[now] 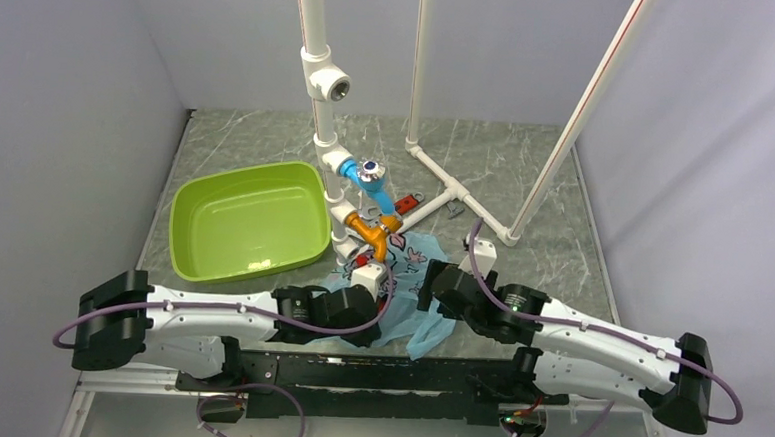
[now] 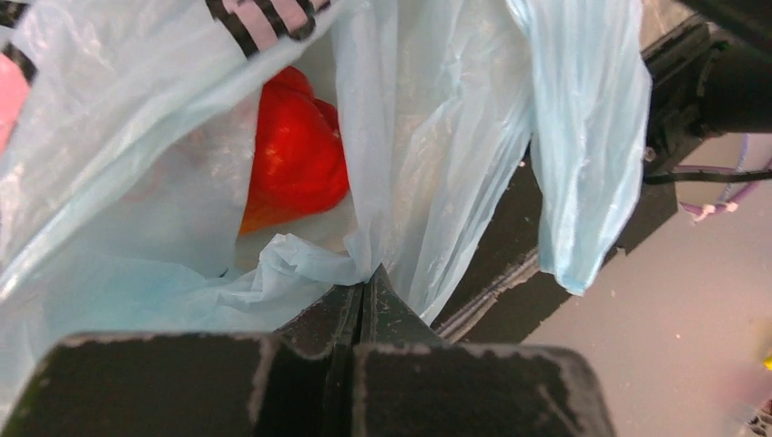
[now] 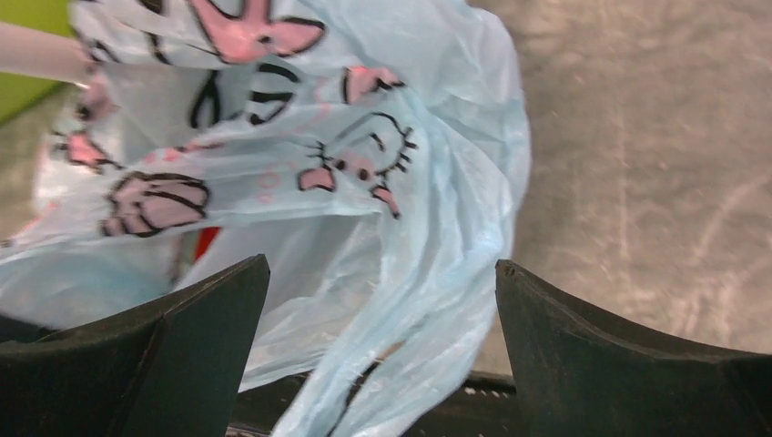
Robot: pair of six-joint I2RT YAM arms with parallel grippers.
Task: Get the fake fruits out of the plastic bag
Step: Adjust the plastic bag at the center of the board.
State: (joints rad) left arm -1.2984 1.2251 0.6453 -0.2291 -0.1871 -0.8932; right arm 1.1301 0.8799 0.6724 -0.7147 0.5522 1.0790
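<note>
The light-blue plastic bag [image 1: 416, 265] with pink-and-black motifs lies crumpled at the table's front middle, between my two grippers. My left gripper [image 1: 379, 303] is shut on a fold of the bag's rim [image 2: 367, 287]; the bag [image 2: 437, 137] opens ahead of it. A red fake fruit [image 2: 296, 155] lies inside the bag. No grapes or green fruit show. My right gripper [image 1: 430, 281] is open [image 3: 382, 269], its jaws wide apart around a hanging strip of the bag [image 3: 300, 109], not touching it. A red sliver [image 3: 208, 241] shows through the plastic.
A lime-green tub [image 1: 248, 221] stands left of the bag. A white PVC pipe frame [image 1: 321, 75] with blue [image 1: 366, 177] and orange [image 1: 373, 233] fittings rises just behind the bag, its base pipes [image 1: 455, 192] spreading right. The black mounting rail [image 1: 375, 373] runs along the front edge.
</note>
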